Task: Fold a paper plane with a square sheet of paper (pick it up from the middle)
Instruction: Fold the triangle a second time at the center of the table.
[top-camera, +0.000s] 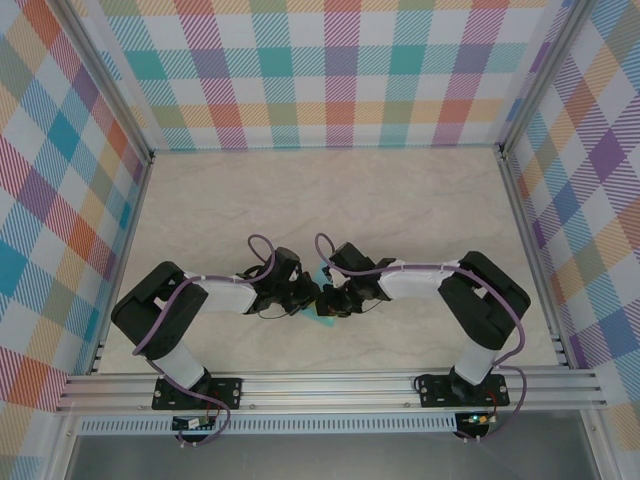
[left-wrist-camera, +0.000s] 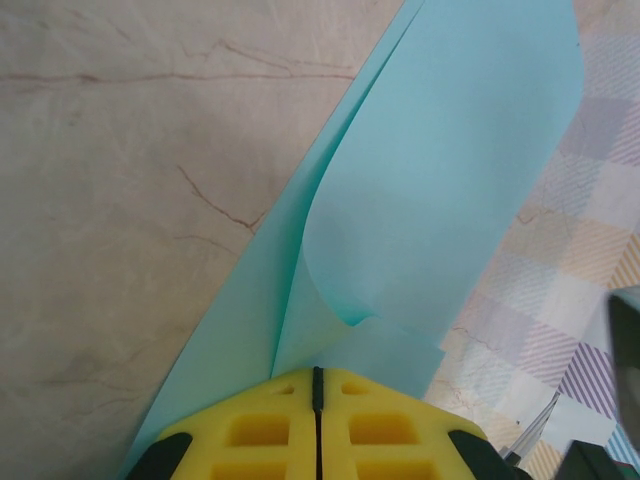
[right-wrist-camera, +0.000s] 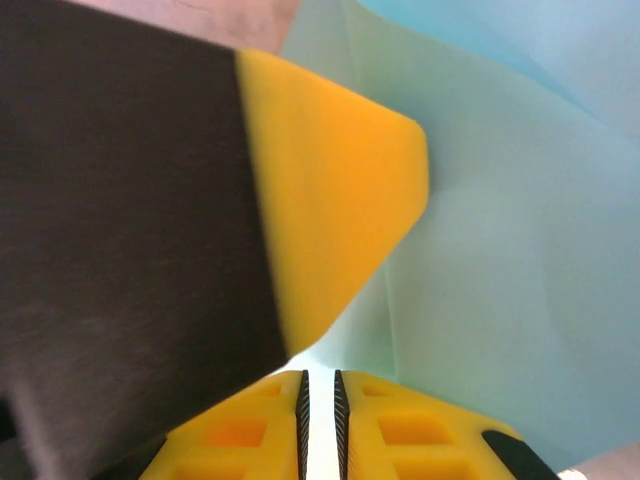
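1. Top external view takes in the pale marbled counter (top-camera: 330, 200). The left arm (top-camera: 200, 300) and right arm (top-camera: 430, 285) are bent inward and meet close to its near edge, about midway between its left and right edges.
2. Between the two arms is the sheet of paper (top-camera: 324, 308), which is just a sliver of turquoise from above. From the left wrist it looks partly folded: layered flaps stand up over the counter and one loose layer curls over on itself. I can't tell whether any part of it rests on the counter.
3. The left end effector (left-wrist-camera: 317, 380) is clenched on the sheet, its yellow fingers (left-wrist-camera: 260, 430) pressed flat together with paper coming out between them.
4. The right end effector (right-wrist-camera: 320, 385) is slightly open at the sheet. Only a thin pale strip shows between its jaws, and that is the open gap between the fingers. One yellow finger of the left end effector crowds in just beside it.
5. Handling, as I judge it: the sheet is thin, very light and floppy.
   - It will bow wherever nothing supports it.
   - It will keep any crease pinched into it.
   - It could tear if the two grips pull apart.
   - The best hold is along a doubled edge or fold line, where the layers stiffen it, with both grips close together.
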